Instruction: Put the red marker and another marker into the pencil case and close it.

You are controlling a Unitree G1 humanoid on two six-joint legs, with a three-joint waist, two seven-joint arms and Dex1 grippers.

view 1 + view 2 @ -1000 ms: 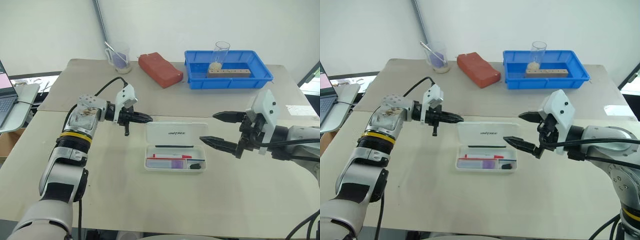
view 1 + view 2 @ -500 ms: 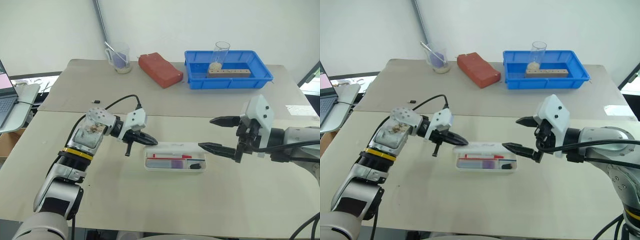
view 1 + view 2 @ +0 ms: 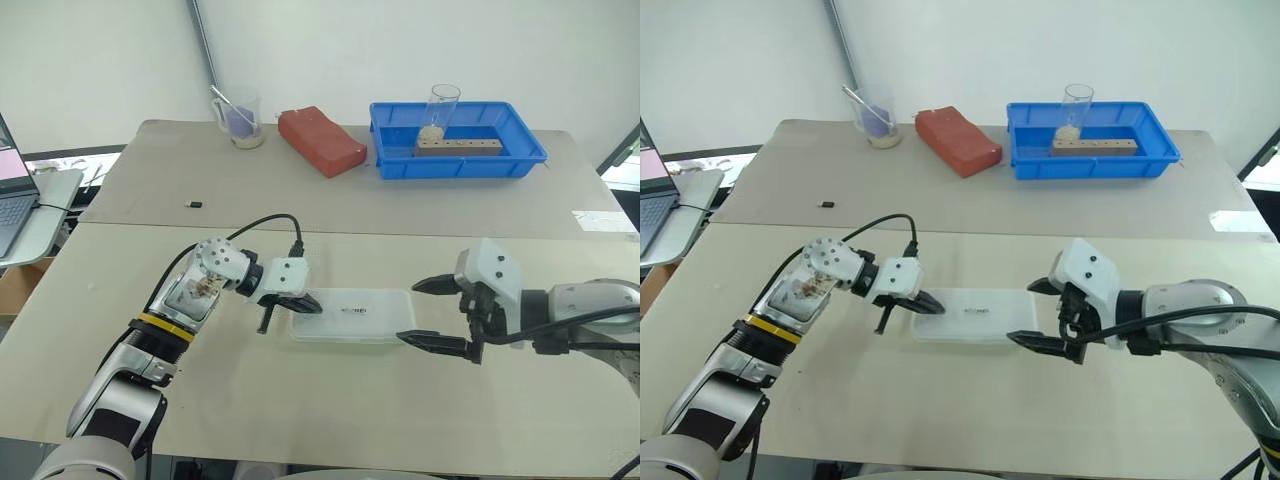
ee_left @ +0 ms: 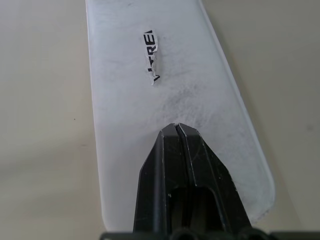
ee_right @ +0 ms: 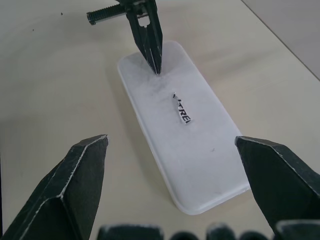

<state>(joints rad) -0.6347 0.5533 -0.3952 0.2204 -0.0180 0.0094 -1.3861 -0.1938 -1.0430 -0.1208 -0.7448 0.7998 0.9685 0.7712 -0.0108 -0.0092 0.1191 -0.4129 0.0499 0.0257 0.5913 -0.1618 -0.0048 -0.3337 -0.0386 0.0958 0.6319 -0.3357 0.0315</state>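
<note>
Centre of frame, on table: pencil case (image 3: 352,315) lay flat, lid down | left gripper (image 3: 307,305) fingers pressed together on lid's left end, likely pressing it shut | right gripper (image 3: 433,315) spread wide beside right end, holding nothing.

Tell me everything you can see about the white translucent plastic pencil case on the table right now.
The white translucent plastic pencil case is a flat rectangular box with rounded corners and small black lettering on its frosted lid. The lid is down, so it lies closed and flat on the beige table. The left gripper, shut, rests its tips on the lid near one end. The right gripper is open at the other end, with no visible contact.
</note>
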